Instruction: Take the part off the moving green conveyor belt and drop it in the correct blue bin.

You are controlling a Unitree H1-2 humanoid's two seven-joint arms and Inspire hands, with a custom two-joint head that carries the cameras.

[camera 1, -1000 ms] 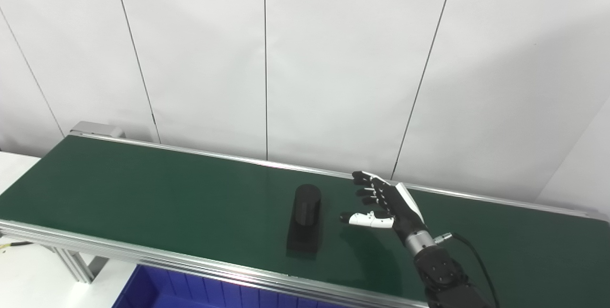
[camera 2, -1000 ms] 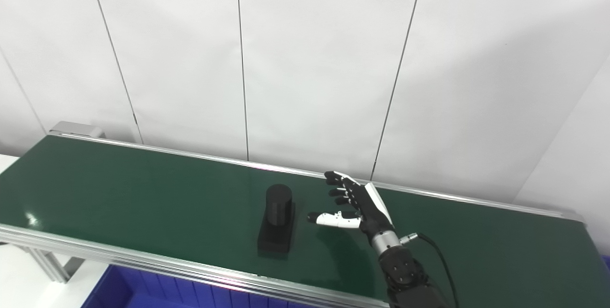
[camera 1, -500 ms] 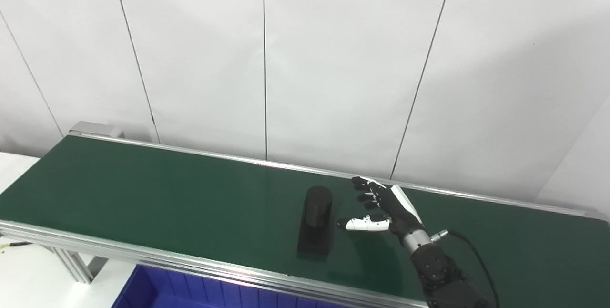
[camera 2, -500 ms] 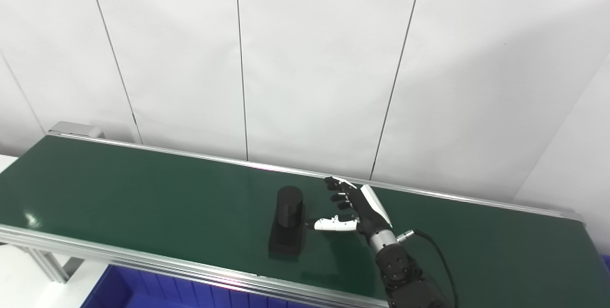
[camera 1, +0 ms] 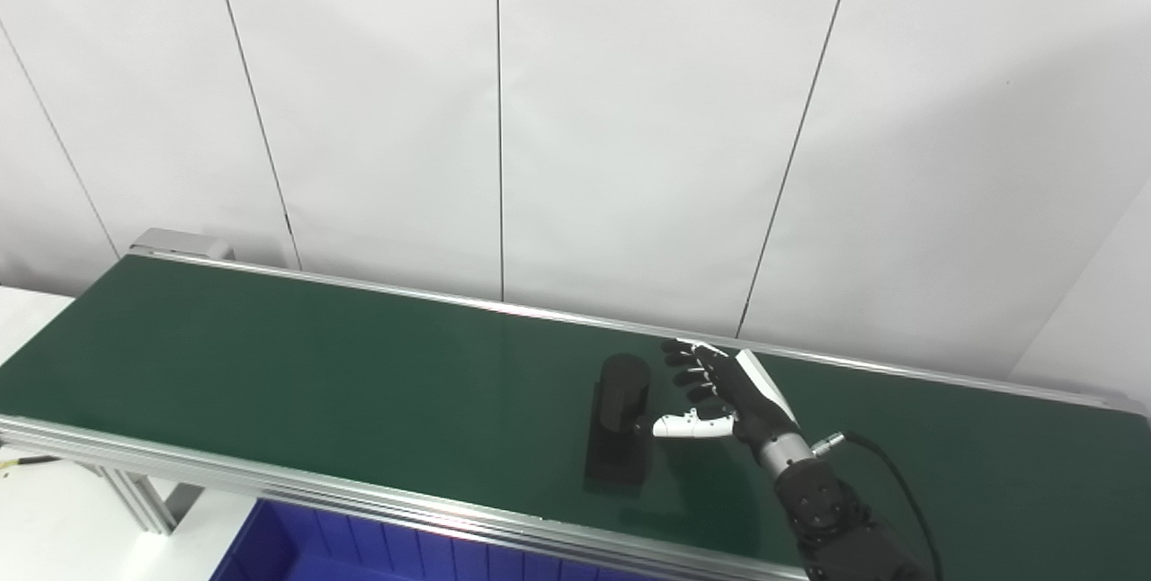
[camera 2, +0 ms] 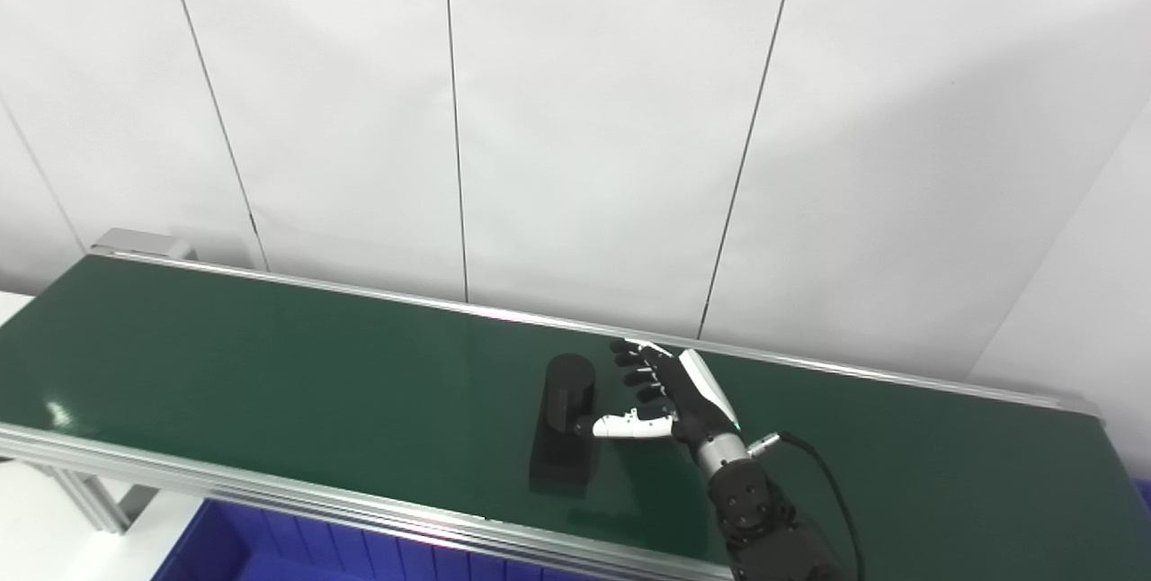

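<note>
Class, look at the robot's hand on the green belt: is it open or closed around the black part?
Open. The right hand has its fingers apart beside the black part, thumb tip reaching its side, not wrapped around it.

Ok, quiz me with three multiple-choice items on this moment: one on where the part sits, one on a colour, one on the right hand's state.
1. Where is the black part?
A. in the blue bin
B. on the green belt, just left of the right hand
C. lifted in the hand

2. What colour is the thumb of the right hand?
A. white
B. red
C. green

3. What state is the right hand in?
A. shut on the part
B. shut on nothing
C. open, fingers apart

Answers: 1 B, the part stands on the green belt. 2 A, the thumb shows white against the belt. 3 C, its fingers are spread beside the part, not closed on it.
</note>
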